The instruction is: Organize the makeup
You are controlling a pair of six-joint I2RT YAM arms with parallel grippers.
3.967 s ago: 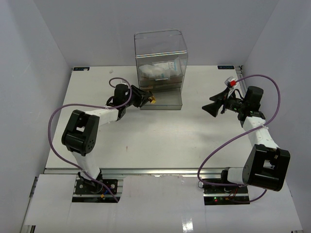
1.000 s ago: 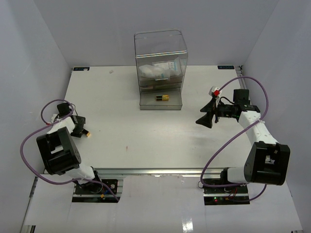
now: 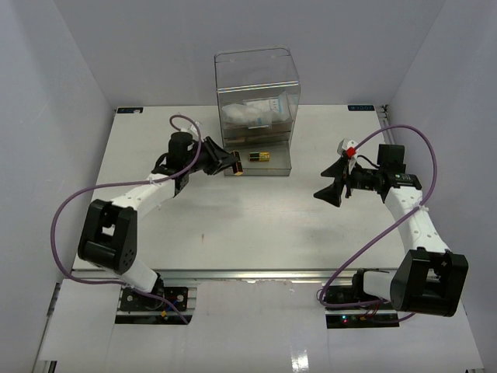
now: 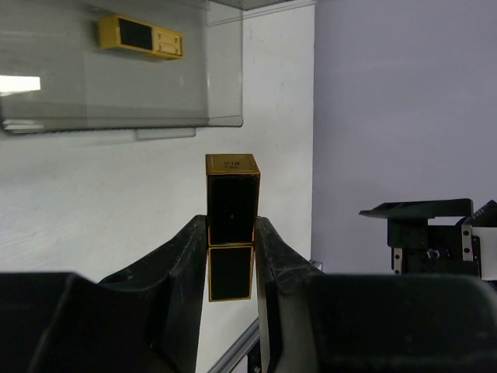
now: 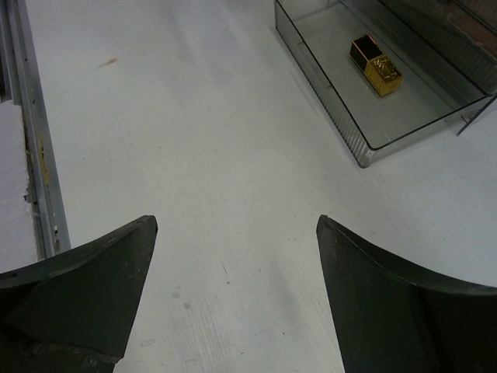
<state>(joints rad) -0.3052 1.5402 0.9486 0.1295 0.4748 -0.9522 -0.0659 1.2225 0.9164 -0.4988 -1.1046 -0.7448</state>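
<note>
Gold makeup box pinched betw. left gripper jaws, we note; right gripper spread wide, empty.

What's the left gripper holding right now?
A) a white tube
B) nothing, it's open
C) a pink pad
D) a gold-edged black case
D: in the left wrist view the left gripper is shut on a gold-edged black case, near the open drawer where a second gold case lies.
</note>
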